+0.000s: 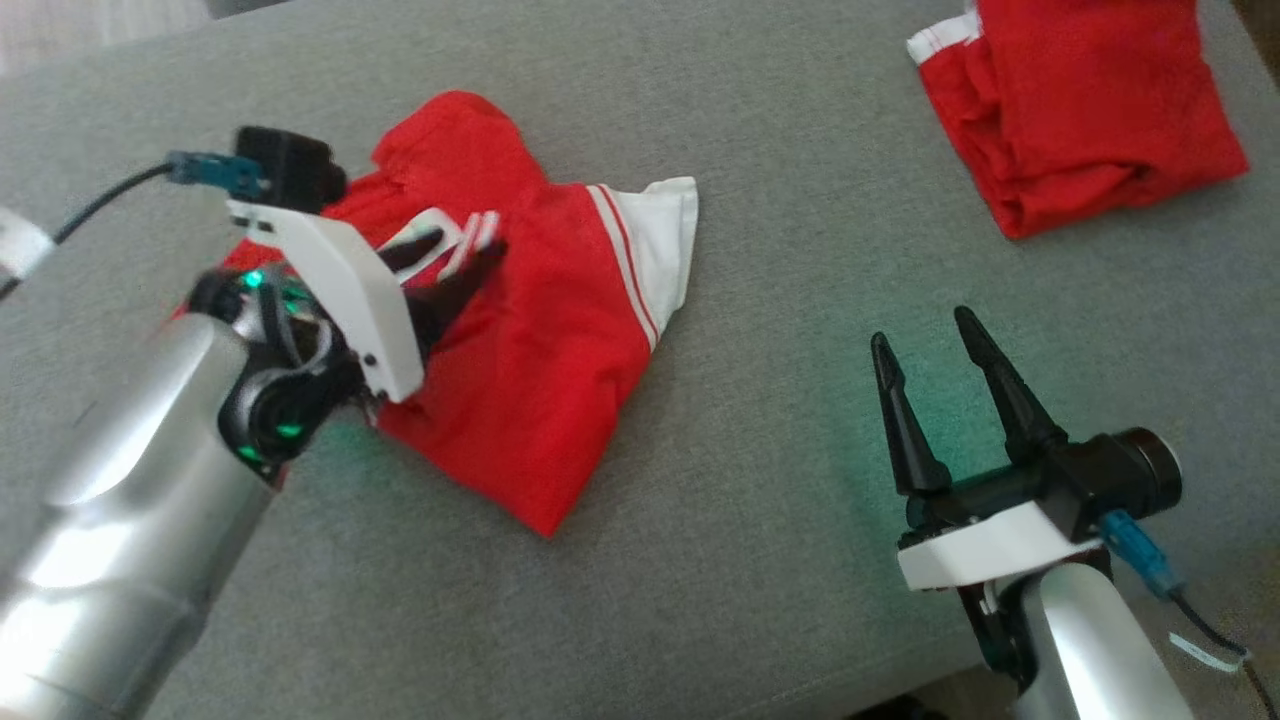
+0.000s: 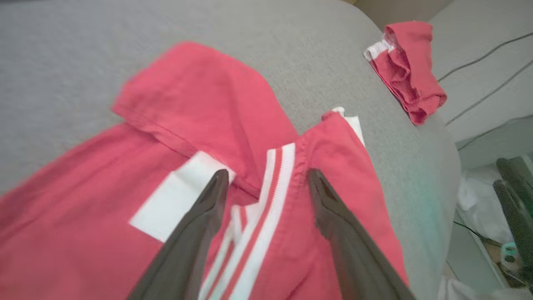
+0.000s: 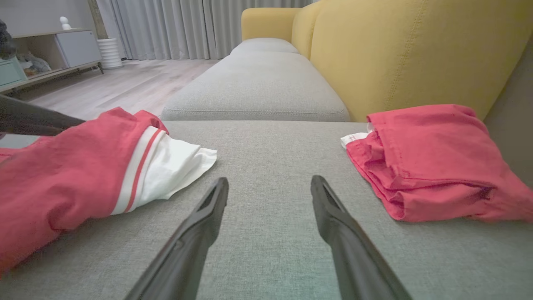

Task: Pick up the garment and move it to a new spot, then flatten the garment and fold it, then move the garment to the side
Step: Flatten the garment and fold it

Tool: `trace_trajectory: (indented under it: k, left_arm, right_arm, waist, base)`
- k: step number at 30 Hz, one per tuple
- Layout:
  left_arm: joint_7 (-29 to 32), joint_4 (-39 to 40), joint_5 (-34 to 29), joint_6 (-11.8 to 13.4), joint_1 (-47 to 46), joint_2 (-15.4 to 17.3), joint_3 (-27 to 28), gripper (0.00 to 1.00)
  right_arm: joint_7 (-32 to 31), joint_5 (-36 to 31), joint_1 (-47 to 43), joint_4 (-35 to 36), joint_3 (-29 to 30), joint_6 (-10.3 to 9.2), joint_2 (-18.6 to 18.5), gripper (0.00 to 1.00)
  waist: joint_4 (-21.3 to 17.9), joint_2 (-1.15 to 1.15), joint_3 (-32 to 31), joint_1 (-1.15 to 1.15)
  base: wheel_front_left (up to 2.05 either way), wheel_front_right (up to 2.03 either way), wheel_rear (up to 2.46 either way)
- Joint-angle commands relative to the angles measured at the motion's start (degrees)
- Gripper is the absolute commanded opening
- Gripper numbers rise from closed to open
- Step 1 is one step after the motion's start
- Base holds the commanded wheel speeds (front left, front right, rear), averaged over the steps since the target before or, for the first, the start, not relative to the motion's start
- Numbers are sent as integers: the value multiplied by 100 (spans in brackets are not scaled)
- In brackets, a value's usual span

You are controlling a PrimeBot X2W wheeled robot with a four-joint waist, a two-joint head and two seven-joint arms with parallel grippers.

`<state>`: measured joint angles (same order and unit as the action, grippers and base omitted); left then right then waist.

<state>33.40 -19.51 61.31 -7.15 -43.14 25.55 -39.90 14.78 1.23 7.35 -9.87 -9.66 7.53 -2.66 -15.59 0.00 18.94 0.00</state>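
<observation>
The grey sofa cushion carries the garment, a crumpled red piece with white striped bands and a white panel at its far right edge. It lies directly under the left pincer and well apart from the right pincer, which is off the garment's right side. A second red garment, loosely folded, lies far beyond the first one's right edge, close to the yellow sofa back.

The left arm, a silver forearm, reaches in over the garment's left part, its wrist bent so the fingers point across the cloth towards the striped band. The right arm rises beside the garment's near right corner, fingers aimed away from the robot, low over bare cushion.

The left pincer stands wide, one finger on each side of the striped band in its wrist view; whether the tips touch the fabric cannot be told, and nothing is gripped. The right pincer is equally wide, holding nothing.
</observation>
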Motion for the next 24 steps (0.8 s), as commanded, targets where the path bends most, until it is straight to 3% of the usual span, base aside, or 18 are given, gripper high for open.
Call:
trace_trajectory:
  k: [1,2,7,8,9,10,15,24]
  left_arm:
    - [155,168,233,-33,-249,184,125,100]
    - [320,238,536,-34,-245,205,76,100]
    - [432,313,902,-34,-262,255,41,100]
    - [482,346,969,-34,-259,280,6,85]
    - [511,398,1027,-34,-260,306,-26,37]
    - [497,454,1073,-34,-269,328,-41,0]
    - [16,615,1016,-34,-431,400,-37,0]
    - [-891,566,657,-34,-1591,-59,-119,0]
  right_arm:
    - [22,38,108,197,-112,-4,-21,100]
    - [22,45,99,195,-112,-4,-21,100]
    - [22,74,127,192,-80,-4,-21,100]
    - [22,86,140,194,-78,-4,-21,100]
    - [22,96,149,191,-85,-4,-21,100]
    - [22,103,155,186,-98,-4,-21,100]
    - [22,147,138,157,-122,-4,-21,100]
    - [22,217,36,71,-258,-4,-21,100]
  waist:
    - [-54,0,28,0]
    - [-92,0,45,0]
    - [-175,0,73,0]
    - [-202,0,73,0]
    - [-228,0,69,0]
    - [-255,0,62,0]
    - [-400,0,-56,0]
    - [-582,0,-414,0]
  base:
    - [0,0,0]
    - [0,0,0]
    - [0,0,0]
    - [0,0,0]
    - [0,0,0]
    - [0,0,0]
    - [0,0,0]
    - [0,0,0]
